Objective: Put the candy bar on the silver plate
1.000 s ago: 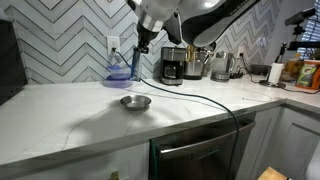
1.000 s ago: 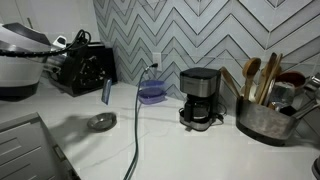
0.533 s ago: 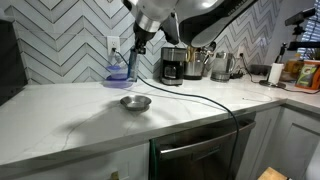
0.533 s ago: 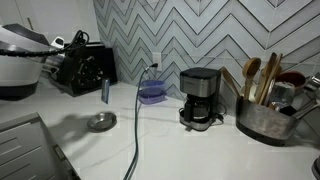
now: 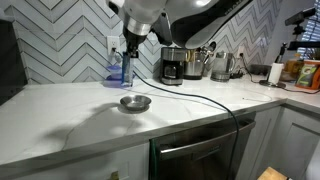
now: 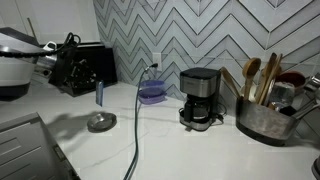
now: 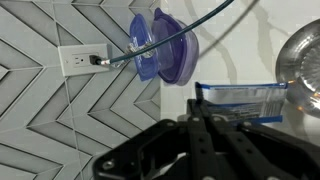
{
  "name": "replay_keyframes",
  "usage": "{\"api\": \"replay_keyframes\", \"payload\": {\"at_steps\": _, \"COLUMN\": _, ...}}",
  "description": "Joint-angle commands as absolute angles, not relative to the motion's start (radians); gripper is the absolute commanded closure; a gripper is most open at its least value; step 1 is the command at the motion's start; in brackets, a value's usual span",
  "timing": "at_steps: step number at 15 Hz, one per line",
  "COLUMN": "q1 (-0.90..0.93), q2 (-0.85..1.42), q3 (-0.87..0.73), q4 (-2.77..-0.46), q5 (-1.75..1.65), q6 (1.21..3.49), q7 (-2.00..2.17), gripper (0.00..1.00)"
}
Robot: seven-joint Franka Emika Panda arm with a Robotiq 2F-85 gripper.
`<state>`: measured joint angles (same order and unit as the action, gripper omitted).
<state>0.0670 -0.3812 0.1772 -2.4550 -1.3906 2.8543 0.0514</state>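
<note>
My gripper (image 5: 127, 50) is shut on the candy bar (image 5: 127, 68), a short bar in a bluish wrapper that hangs upright below the fingers. It also shows in an exterior view (image 6: 99, 93) and in the wrist view (image 7: 240, 102). The gripper (image 6: 88, 75) holds it in the air above the counter, a little to one side of the silver plate (image 5: 135, 102). The plate is a small round metal dish, empty, also seen in an exterior view (image 6: 101, 122) and at the right edge of the wrist view (image 7: 303, 62).
A blue-purple bowl (image 5: 117, 74) stands by the wall outlet (image 7: 78, 61), with a black cable trailing across the counter. A coffee maker (image 6: 200, 97), a utensil holder (image 6: 268, 105) and other appliances (image 5: 222, 66) line the back. The counter's front edge (image 5: 120, 140) is near the plate.
The gripper with the candy bar has moved sideways, away from the coffee maker, and sits slightly lower. The plate has not moved.
</note>
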Motion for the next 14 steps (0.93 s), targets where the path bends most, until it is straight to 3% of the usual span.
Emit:
{"api": "replay_keyframes", "payload": {"at_steps": 1, "q1": 0.065, "q2": -0.433, "q3": 0.215, "q4": -2.501, "q5": -1.414, "q6": 2.765, "q7": 0.056, "gripper": 1.00}}
{"api": "replay_keyframes", "payload": {"at_steps": 14, "q1": 0.069, "q2": -0.430, "q3": 0.267, "q4": -2.573, "q5": -1.405, "q6": 2.603, "q7": 0.068, "gripper": 1.00}}
